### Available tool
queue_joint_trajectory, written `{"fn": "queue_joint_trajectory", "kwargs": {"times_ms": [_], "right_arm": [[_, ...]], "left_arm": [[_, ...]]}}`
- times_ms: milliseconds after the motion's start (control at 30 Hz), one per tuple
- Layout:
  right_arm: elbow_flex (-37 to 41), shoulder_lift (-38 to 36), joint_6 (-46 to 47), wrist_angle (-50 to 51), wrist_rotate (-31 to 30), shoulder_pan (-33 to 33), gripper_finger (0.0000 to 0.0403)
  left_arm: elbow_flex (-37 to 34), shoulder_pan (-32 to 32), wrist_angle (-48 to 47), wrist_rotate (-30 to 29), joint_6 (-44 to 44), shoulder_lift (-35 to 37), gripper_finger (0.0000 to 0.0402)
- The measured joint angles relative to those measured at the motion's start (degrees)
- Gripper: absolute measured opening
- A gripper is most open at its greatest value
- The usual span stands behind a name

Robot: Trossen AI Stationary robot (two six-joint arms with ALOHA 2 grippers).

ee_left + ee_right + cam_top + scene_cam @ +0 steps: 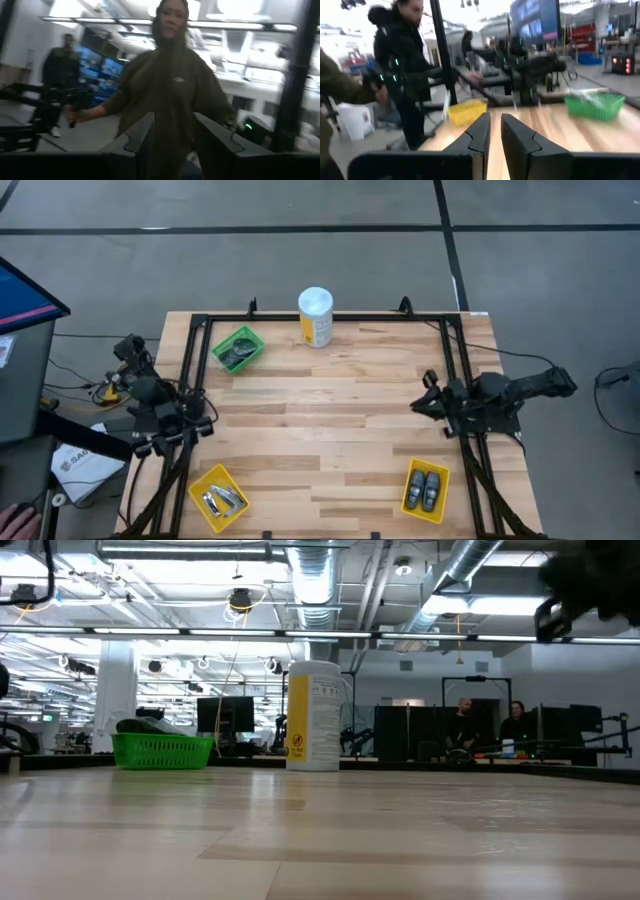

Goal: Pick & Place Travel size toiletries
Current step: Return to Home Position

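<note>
Dark grey discs lie in a green bin [237, 348] at the far left, which also shows in the low view [162, 749]. Several small silver nail clippers lie in a yellow bin [218, 497] at the near left. Two dark oval pods lie in a yellow bin [425, 489] at the near right. My left gripper [203, 422] moves at the table's left edge, open and empty [173, 135]. My right gripper [420, 403] moves at the right edge, empty, its fingers nearly together with only a narrow gap [495, 131].
A tall white-and-yellow canister [315, 317] stands at the far middle, also in the low view [314, 716]. A black frame [330, 317] runs along the table's edges. The bare wood middle [330, 420] lies between the arms. People stand beyond the table [405, 60].
</note>
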State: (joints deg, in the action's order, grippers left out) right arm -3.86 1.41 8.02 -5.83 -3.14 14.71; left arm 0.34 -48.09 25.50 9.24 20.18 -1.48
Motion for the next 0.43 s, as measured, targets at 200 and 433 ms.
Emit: {"fn": "queue_joint_trajectory", "kwargs": {"times_ms": [200,433], "right_arm": [[3.4,-0.7,1.7,-0.4,0.1,-1.4,0.0052],[3.4,-0.5,1.2,-1.4,-0.1,-3.4,0.006]], "left_arm": [[0.0,0.0,-0.5,5.7,-3.1,-0.3,0.0128],[0.0,0.0,-0.9,8.5,-4.9,-1.1,0.0127]]}}
